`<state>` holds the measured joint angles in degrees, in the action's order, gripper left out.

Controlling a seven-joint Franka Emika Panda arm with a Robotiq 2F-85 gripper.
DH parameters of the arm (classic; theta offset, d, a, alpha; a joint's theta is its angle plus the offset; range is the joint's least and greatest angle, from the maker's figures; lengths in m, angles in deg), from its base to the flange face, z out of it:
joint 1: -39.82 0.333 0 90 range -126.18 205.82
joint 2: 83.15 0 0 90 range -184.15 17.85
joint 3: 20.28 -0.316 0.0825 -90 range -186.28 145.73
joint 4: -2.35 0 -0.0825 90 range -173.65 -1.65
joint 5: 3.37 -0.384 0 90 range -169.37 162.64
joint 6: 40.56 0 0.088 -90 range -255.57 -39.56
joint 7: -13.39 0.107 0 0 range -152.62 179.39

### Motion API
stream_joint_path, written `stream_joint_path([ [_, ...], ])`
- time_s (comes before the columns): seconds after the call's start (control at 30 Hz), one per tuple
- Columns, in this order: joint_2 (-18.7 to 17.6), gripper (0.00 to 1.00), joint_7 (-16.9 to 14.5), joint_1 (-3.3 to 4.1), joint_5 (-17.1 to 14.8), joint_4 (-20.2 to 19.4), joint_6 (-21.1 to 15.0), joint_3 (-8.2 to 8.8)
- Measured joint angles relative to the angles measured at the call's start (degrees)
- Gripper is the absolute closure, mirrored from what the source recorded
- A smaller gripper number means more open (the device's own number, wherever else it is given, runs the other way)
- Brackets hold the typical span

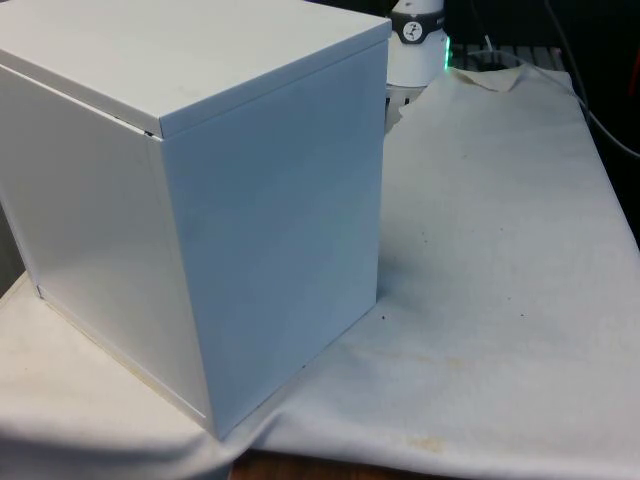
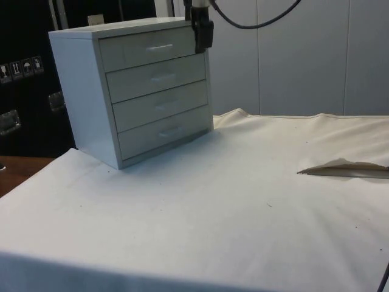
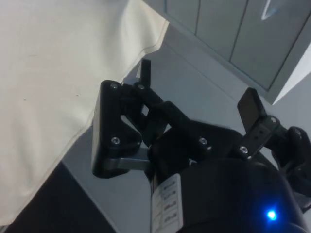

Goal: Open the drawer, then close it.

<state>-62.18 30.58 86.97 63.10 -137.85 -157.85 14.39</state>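
Chest of drawers on the table's cloth, end effector beside its top drawer.

A table under a creased white cloth carries a pale grey four-drawer chest near one end.

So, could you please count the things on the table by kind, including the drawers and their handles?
White chest of drawers: 1
Grey drawer fronts: 4
Pale bar handles: 4
White table cloth: 1
Black two-finger gripper, jaws apart: 1
Total: 11
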Motion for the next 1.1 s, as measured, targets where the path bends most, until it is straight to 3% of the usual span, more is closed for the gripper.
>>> stream_joint_path([
  [0.93, -10.08, 0.00, 8.08, -0.23, 9.34, 2.69, -4.18, 1.38],
  [1.1, -12.61, 0.00, 10.08, -0.40, 11.34, 3.67, -5.33, 2.41],
])
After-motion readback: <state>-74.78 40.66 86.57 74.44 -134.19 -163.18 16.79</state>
